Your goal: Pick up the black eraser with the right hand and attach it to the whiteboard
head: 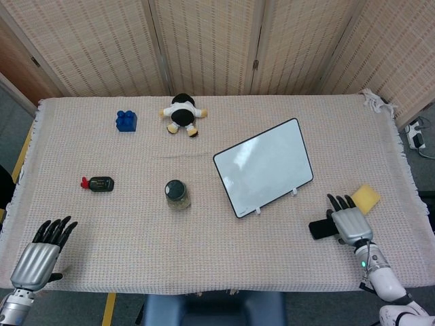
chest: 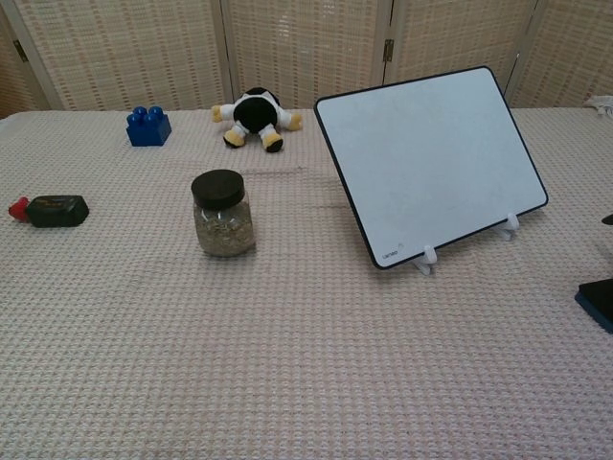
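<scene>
No writing can be read. 1 eraser (head: 318, 228) is partly covered by the right hand (head: 350, 223), grip unclear, at 5 o'clock of 1 whiteboard (head: 264, 167). The left hand (head: 41, 252) is spread, empty.

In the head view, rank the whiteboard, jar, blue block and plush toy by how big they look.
1. whiteboard, by far the largest
2. plush toy
3. jar
4. blue block
</scene>
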`<state>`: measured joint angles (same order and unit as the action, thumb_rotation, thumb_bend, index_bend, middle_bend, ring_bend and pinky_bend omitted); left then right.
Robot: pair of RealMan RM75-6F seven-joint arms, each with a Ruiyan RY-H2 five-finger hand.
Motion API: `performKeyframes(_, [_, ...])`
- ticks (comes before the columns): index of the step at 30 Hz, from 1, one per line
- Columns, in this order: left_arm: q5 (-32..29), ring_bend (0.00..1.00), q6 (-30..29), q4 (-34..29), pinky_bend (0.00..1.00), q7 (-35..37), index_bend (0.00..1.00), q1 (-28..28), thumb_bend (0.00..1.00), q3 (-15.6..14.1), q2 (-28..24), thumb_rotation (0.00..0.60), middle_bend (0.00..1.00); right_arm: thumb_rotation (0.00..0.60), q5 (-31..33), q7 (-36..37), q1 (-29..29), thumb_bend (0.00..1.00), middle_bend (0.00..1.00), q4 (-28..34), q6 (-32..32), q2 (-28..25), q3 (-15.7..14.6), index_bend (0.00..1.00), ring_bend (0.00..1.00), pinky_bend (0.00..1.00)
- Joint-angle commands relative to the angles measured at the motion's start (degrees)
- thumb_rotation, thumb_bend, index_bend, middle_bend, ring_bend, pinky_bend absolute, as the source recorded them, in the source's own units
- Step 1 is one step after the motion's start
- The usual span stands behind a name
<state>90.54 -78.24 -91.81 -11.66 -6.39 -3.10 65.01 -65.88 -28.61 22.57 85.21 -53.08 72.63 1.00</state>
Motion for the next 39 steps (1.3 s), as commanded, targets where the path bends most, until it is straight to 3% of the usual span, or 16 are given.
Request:
performKeyframes(1, [0.03, 0.00, -0.21, -0.03, 0.00, 0.02, 0.00, 0.07, 0.21, -0.05, -0.04, 0.600, 0.00, 0.600, -0.02, -0.19, 0.07, 0.32, 0.00, 0.00, -0.54, 0.21, -0.12, 0.41, 0.00, 0.00])
performKeyframes(10, [0.06, 0.00, -0.43, 0.03, 0.00, 0.11, 0.00, 0.04, 0.21, -0.23, -0.05, 0.600, 0.00, 0.600, -1.39, 1.67, -0.59, 0.32, 0.00, 0.44, -3.35, -0.07, -0.33, 0.50, 0.02, 0.00])
performKeyframes(17, [-0.46, 0.00, 0.10, 0.09, 0.00, 0.04, 0.00, -0.26, 0.21, -0.16, 0.09, 0.600, 0.00, 0.600, -5.56, 9.92, -1.38, 0.32, 0.00, 0.67, -8.62, -0.04, 2.26, 0.51, 0.04, 0.00])
performKeyframes(20, [-0.89, 0.00, 0.66, 0.16, 0.00, 0.05, 0.00, -0.54, 0.21, -0.06, 0.17, 0.600, 0.00, 0.600, -8.42, 13.27, -1.23, 0.32, 0.00, -2.49, -12.65, 2.95, 4.20, 0.51, 0.04, 0.00])
performKeyframes(28, [-2.06, 0.00, 1.90, 0.35, 0.00, 0.35, 0.00, -1.18, 0.21, 0.21, 0.29, 0.600, 0.00, 0.600, -12.86, 11.88, 2.09, 0.32, 0.00, -12.45, -22.37, 15.60, 9.86, 0.51, 0.07, 0.00])
performKeyframes(34, [-3.31, 0.00, 3.14, 0.67, 0.00, 1.17, 0.00, -1.67, 0.21, 0.41, 0.13, 0.600, 0.00, 0.600, -13.77, 10.45, 6.12, 0.32, 0.00, -19.08, -23.85, 22.28, 12.95, 0.51, 0.07, 0.00])
performKeyframes(39, [-3.89, 0.00, 4.02, 0.95, 0.00, 1.89, 0.00, -2.09, 0.21, 0.45, -0.05, 0.600, 0.00, 0.600, -11.62, 9.57, 9.65, 0.32, 0.00, -23.16, -21.03, 26.27, 15.35, 0.51, 0.07, 0.00])
